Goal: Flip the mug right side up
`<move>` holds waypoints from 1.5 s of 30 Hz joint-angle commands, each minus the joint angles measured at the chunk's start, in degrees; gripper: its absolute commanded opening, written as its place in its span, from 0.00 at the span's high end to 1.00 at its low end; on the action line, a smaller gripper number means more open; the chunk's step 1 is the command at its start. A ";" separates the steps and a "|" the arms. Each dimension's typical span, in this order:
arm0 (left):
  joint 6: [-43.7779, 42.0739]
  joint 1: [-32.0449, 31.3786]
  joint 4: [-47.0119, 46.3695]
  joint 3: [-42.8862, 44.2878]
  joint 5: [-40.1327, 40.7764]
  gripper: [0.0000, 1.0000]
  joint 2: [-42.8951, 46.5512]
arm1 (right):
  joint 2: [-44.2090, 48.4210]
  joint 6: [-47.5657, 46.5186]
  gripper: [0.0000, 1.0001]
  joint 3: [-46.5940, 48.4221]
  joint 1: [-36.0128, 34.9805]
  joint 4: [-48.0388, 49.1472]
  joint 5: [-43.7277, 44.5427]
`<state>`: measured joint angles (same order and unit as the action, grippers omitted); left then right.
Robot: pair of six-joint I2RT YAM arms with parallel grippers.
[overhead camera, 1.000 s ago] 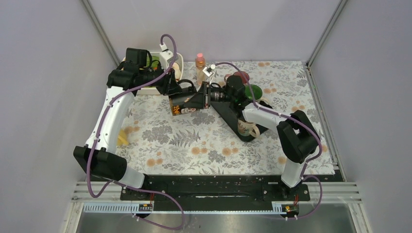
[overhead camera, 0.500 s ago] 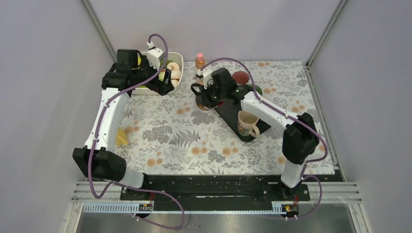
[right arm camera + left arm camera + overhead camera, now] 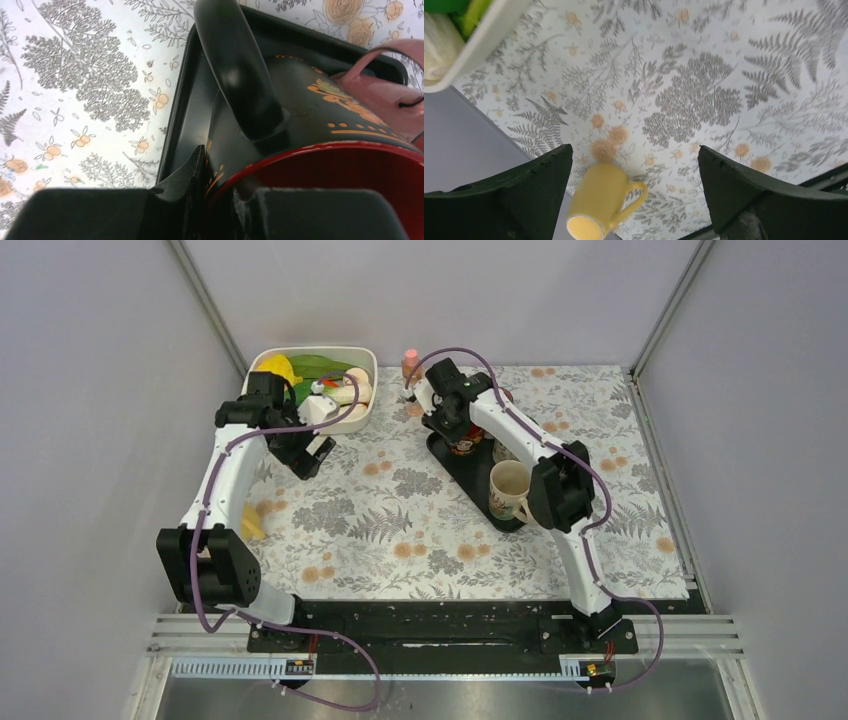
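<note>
Floral cloth (image 3: 400,530), far tray (image 3: 465,475): the right gripper (image 3: 225,185) pinches the black mug (image 3: 310,110) by its rim, beside a pink mug (image 3: 400,75). At left, the left gripper (image 3: 634,160) hangs wide, empty.

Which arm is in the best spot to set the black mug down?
Right. The right end effector is shut on the rim of the black mug at the tray. The left end effector hangs open above the cloth, near a yellow mug on its side.
</note>
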<state>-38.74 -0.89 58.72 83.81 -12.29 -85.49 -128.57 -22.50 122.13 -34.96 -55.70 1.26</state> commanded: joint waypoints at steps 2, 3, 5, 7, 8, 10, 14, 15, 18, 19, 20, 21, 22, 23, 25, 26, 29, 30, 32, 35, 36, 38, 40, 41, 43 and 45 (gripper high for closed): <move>-11.49 0.54 3.95 -5.60 3.57 0.01 0.97 | -2.71 -3.91 1.00 10.10 1.17 -1.02 -3.93; -12.13 0.57 4.55 -6.15 4.53 0.02 0.70 | -3.68 -3.62 1.00 11.23 1.52 -1.17 -4.40; -13.76 0.75 6.39 -7.08 5.80 0.05 -0.04 | -5.35 -3.18 1.00 12.84 2.00 -1.50 -4.03; -15.61 0.87 7.58 -8.42 6.85 0.07 -0.47 | -6.55 -3.13 1.00 13.77 2.38 -1.54 -4.82; -16.67 0.88 7.47 -9.17 7.45 0.08 -0.47 | -7.04 -3.18 1.00 14.11 2.50 -1.53 -5.81; -18.87 0.89 6.81 -10.97 9.04 0.08 0.06 | -7.91 -3.33 1.00 14.55 2.57 -1.56 -6.44; -26.24 0.89 6.14 -14.78 11.76 0.07 2.09 | -8.98 -3.38 0.98 15.29 2.58 -1.46 -7.07; -28.59 0.89 5.84 -16.36 12.00 0.06 2.88 | -9.27 -3.19 0.91 15.52 2.53 -1.43 -6.95; -35.85 0.89 3.16 -22.14 15.37 0.04 5.68 | -9.25 -2.91 0.70 15.40 2.49 -1.51 -6.44; -38.14 0.89 1.97 -24.04 16.46 0.04 7.08 | -8.94 -3.01 0.62 15.20 2.52 -1.50 -6.40; -40.27 0.89 0.42 -25.90 17.53 0.03 8.06 | -8.78 -3.00 0.56 15.10 2.54 -1.51 -6.25; -42.73 0.89 -0.84 -27.61 18.63 0.03 9.11 | -8.44 -3.01 0.52 14.95 2.53 -1.53 -6.18; -45.28 0.89 -2.32 -29.43 20.04 0.03 10.13 | -8.12 -2.86 0.46 14.89 2.53 -1.52 -6.11; -47.73 0.89 -4.41 -31.37 21.70 0.02 10.91 | -7.65 -2.63 0.41 14.75 2.48 -1.56 -6.12; -52.99 0.89 -8.98 -34.98 25.73 0.02 12.20 | -6.24 -2.26 0.33 14.24 2.49 -1.55 -6.91; -56.00 0.89 -11.00 -36.45 27.27 0.02 12.48 | -5.59 -2.08 0.30 13.87 2.49 -1.52 -7.46; -64.31 4.04 -14.42 -38.91 28.69 0.02 12.08 | -3.48 -1.77 0.24 12.86 2.32 -1.43 -8.73; -66.72 5.07 -14.37 -39.04 28.52 0.03 11.64 | -2.71 -1.76 0.23 12.30 2.27 -1.21 -9.13; -70.58 6.98 -14.33 -39.16 28.60 0.03 10.51 | -1.29 -1.67 0.22 10.98 2.22 -1.00 -10.38; -74.48 9.35 -15.00 -39.45 29.53 0.03 9.04 | 0.28 -1.32 0.18 9.71 2.20 -0.97 -12.07; -75.63 10.01 -15.60 -39.59 29.50 0.03 8.77 | 0.59 -1.32 0.17 9.45 2.18 -0.91 -12.53; -78.03 11.24 -17.66 -40.49 28.88 0.04 8.53 | 1.20 -1.24 0.16 9.19 2.19 -0.92 -13.02; -79.65 12.17 -20.69 -41.20 27.32 0.08 7.87 | 1.58 -1.15 0.16 8.97 2.28 -0.90 -13.53; -79.67 12.46 -22.41 -41.37 26.52 0.13 7.09 | 1.77 -1.00 0.16 8.97 2.23 -0.90 -13.70; -78.81 12.49 -25.25 -41.72 26.04 0.36 5.44 | 2.24 -0.67 0.16 8.69 2.19 -0.95 -13.97; -78.68 12.55 -26.78 -42.33 25.91 0.50 4.53 | 2.97 -0.61 0.15 8.15 2.18 -0.91 -14.28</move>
<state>-114.45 11.35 38.68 42.57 15.20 -79.02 -129.51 -23.97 131.37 -32.62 -57.71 -10.85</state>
